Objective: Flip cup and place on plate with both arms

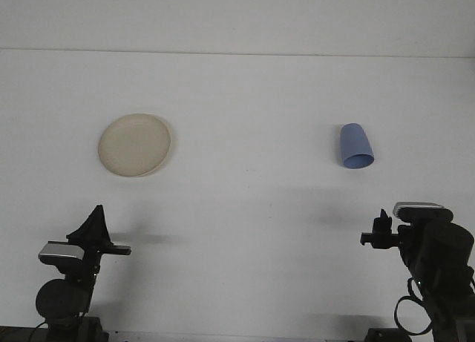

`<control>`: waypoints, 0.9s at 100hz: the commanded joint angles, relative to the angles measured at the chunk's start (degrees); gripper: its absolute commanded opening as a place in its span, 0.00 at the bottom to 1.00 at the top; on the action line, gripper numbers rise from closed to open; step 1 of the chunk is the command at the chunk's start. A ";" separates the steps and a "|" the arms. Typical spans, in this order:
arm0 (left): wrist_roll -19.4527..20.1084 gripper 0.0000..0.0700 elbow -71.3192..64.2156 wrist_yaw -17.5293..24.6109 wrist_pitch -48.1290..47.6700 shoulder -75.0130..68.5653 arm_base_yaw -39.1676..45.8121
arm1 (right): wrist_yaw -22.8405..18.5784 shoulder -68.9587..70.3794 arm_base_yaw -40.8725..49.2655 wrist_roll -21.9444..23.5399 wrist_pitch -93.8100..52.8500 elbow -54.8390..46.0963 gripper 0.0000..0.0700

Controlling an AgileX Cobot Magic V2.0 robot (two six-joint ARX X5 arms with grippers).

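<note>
Plainly the reach has not begun: the blue cup (pixel 355 146) lies on its side toward the table's (pixel 245 223) right edge, the plate (pixel 135 145) toward its left. Both the left gripper (pixel 95 225) and right gripper (pixel 381 231) sit at the near edge, finger spacing unreadable. Next, the right arm must reach the cup.

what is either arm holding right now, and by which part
Nothing is held. The blue cup lies alone on its side on the table, and the plate is untouched. Both arms sit low near the front edge.
</note>
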 commanded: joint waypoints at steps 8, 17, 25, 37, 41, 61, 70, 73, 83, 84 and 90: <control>0.28 0.01 -1.09 0.07 0.59 -0.07 0.02 | -0.07 2.75 -0.02 0.61 2.78 0.68 0.60; 0.31 0.02 -1.09 0.07 0.59 -0.07 0.02 | -0.07 5.27 -0.02 0.39 6.12 0.39 0.60; 0.28 0.02 -1.09 0.07 0.59 -0.07 0.02 | -0.20 7.10 -0.02 -0.04 11.41 -1.05 0.60; 0.28 0.01 -1.09 0.07 0.59 -0.07 0.02 | -0.72 9.14 -0.02 0.00 20.24 -5.29 0.60; 0.28 0.01 -1.09 0.07 0.59 -0.07 0.02 | -0.68 9.64 -0.04 0.00 23.32 -7.26 0.60; 0.28 0.01 -1.09 0.07 0.59 -0.07 0.02 | -0.42 12.31 -0.42 0.20 38.93 -17.64 0.60; 0.28 0.02 -1.09 0.07 0.59 -0.07 0.02 | -0.02 14.99 -1.11 0.02 45.13 -21.05 0.60; 0.28 0.01 -1.09 0.04 0.59 -0.07 0.02 | -0.02 16.20 -1.46 -0.24 47.21 -21.90 0.60; 0.31 0.02 -1.09 0.07 0.59 -0.07 0.02 | -0.33 20.90 -3.15 -0.31 53.00 -23.12 0.60; 0.31 0.02 -1.09 0.07 0.59 -0.07 0.02 | -0.39 21.40 -3.30 -0.31 53.44 -23.12 0.60; 0.28 0.01 -1.09 0.07 0.59 -0.07 0.02 | -1.68 24.33 -4.20 -0.44 57.18 -23.12 0.60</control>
